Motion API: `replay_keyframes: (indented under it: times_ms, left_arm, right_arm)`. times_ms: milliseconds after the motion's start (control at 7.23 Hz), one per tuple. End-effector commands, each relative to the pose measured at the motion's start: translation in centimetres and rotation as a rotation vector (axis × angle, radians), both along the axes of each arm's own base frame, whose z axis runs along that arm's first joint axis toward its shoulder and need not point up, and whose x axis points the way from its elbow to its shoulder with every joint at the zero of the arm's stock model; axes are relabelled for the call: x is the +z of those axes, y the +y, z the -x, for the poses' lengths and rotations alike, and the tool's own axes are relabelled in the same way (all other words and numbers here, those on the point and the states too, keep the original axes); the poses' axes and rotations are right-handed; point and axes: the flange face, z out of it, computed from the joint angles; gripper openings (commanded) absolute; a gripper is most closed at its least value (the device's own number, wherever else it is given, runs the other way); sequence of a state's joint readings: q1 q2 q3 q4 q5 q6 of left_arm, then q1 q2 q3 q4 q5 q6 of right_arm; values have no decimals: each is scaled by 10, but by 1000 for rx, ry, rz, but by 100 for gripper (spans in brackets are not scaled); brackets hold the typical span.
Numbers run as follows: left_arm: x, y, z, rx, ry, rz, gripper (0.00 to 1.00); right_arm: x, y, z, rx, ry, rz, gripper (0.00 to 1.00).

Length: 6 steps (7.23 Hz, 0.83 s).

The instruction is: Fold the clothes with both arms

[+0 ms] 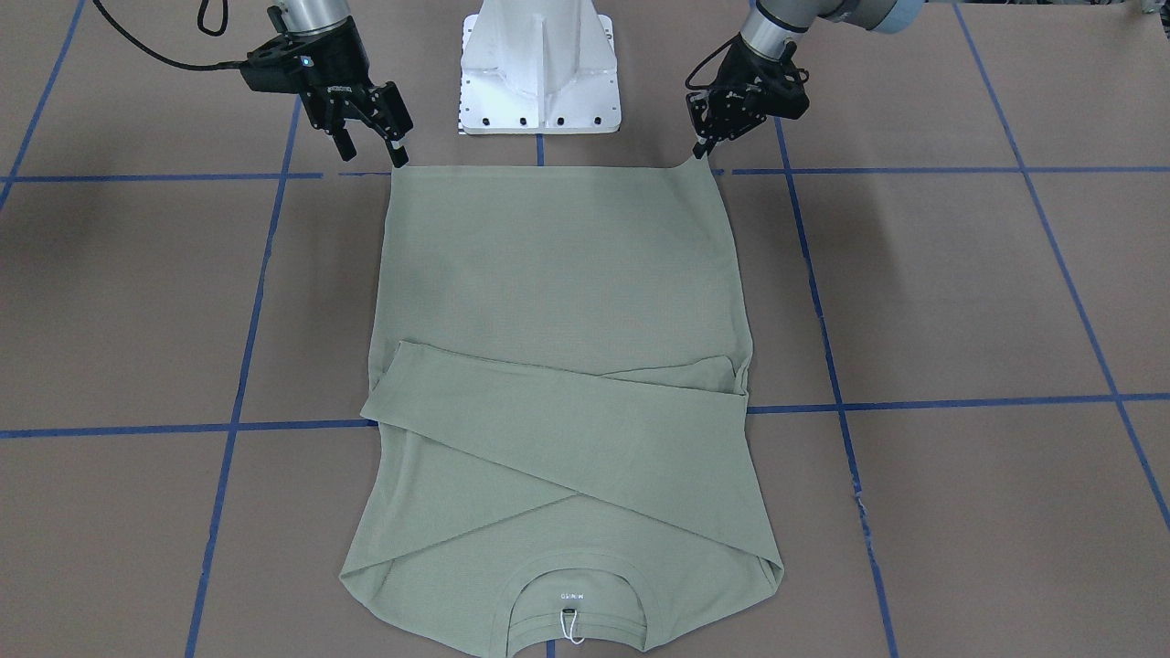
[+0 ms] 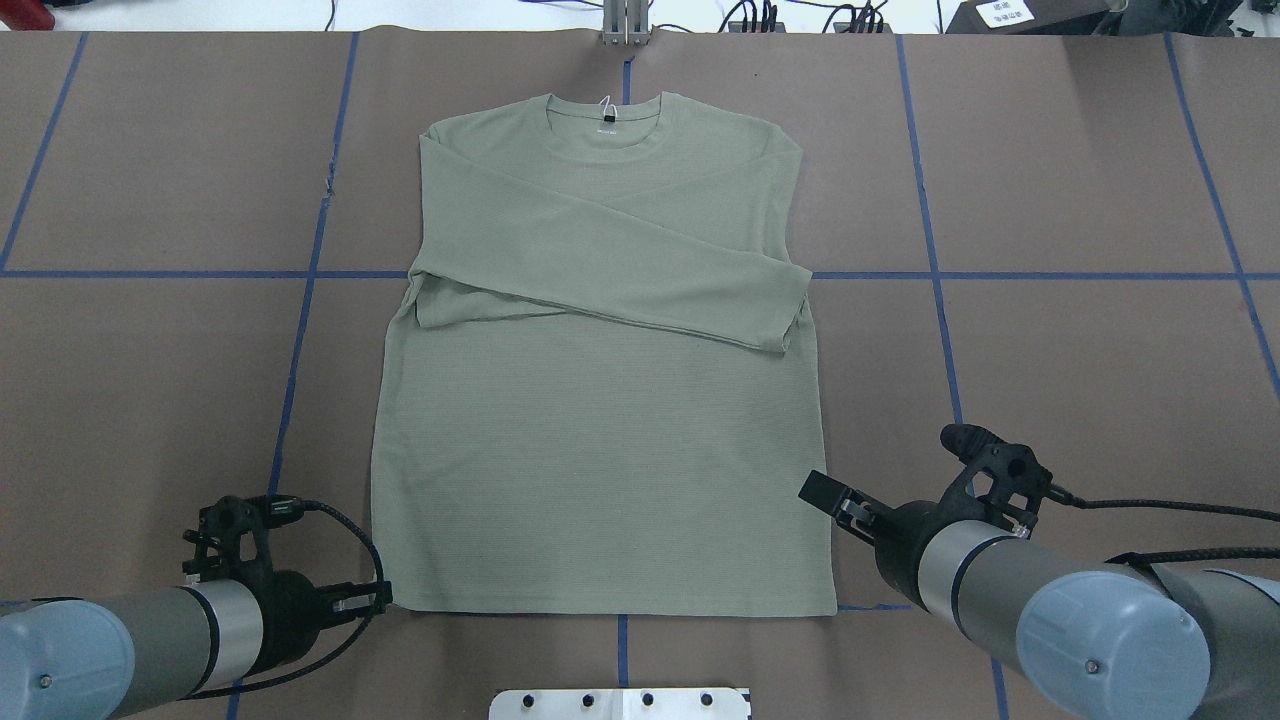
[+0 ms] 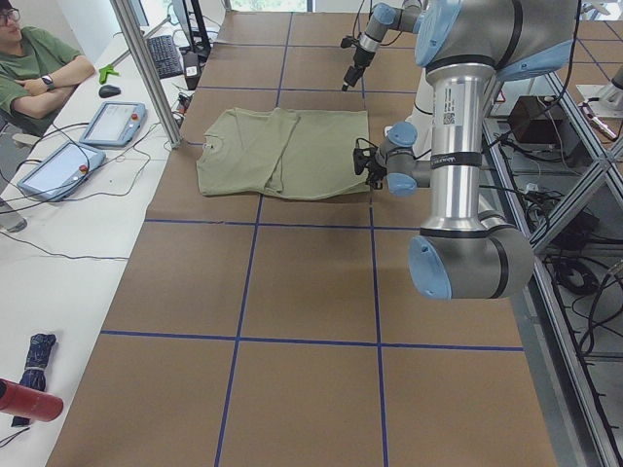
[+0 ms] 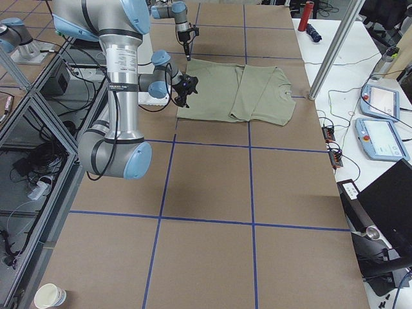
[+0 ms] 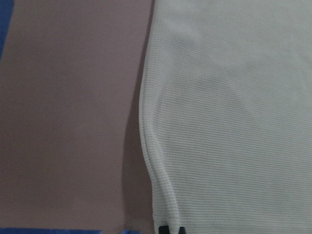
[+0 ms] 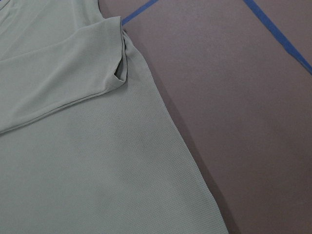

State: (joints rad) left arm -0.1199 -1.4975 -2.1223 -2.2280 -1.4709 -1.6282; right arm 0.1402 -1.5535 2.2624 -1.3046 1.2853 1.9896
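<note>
Two end effectors sat at the hem corners of a pale sage-green long-sleeved shirt [image 1: 558, 274], which lay flat on the brown counter [image 1: 960, 292] and stretched away from them, its neckline at the far end. The left end effector [image 1: 702, 153] was pinched shut on the hem corner nearest it, and the cloth rose there in a small peak up to its tips. The right end effector [image 1: 375, 155] had its fingers spread wide with nothing between them. One tip was just beside the other hem corner, though contact could not be judged. White lettering on its black body appeared to read ROBOTIQ, upside down in the front view. Both sleeves lay crossed over the chest, between the end effectors and the neckline. Pale print inside the collar [image 1: 578, 594] seemed to read MINISO. Below it were a small dark neck label [image 1: 568, 610], too small to read, and a white string tag [image 1: 570, 629]. Blue tape lines [image 1: 914, 402] gridded the counter around the shirt.
</note>
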Motion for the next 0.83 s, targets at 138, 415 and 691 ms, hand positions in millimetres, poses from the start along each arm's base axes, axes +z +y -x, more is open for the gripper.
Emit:
replay_keyframes:
  times_ms: [138, 415, 691]
  left_arm:
    - [-3, -13, 11, -153, 34, 31, 0]
    - [-10, -12, 16, -153, 49, 23, 0]
    - [-17, -13, 19, -159, 63, 21, 0]
  right_arm:
    - [23, 32, 11, 21, -56, 45, 93]
    - [58, 54, 18, 48, -23, 48, 88]
    - [66, 72, 34, 60, -16, 15, 77]
